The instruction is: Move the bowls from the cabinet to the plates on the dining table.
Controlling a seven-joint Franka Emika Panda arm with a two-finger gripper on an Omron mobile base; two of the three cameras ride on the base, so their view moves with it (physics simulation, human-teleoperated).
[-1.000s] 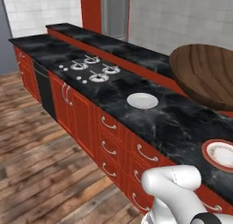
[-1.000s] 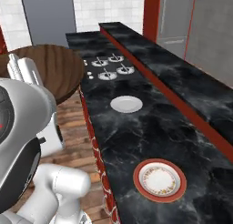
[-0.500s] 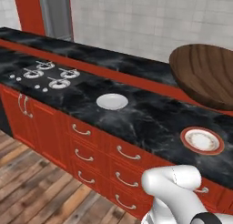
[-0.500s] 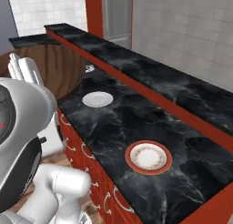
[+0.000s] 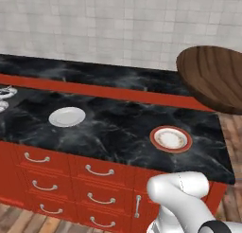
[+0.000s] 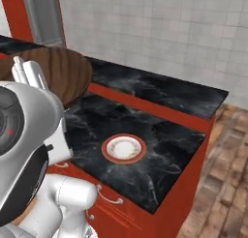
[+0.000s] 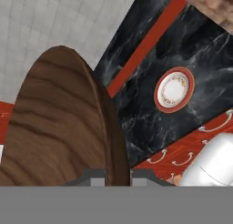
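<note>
White tiles back the black marble dining table (image 5: 118, 128), where two plates (image 5: 67, 117) wait. Carried high above its right end, the wooden bowl (image 7: 59, 123) looks rigid, light and smooth; the gripper (image 7: 114, 176) is pinched tight on its thin rim.

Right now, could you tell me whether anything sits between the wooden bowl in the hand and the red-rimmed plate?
Nothing visible does. The wooden bowl, gripped by the hand, hangs above the dining table; only bare marble lies around the red-rimmed plate, and the white plate sits well aside.
</note>
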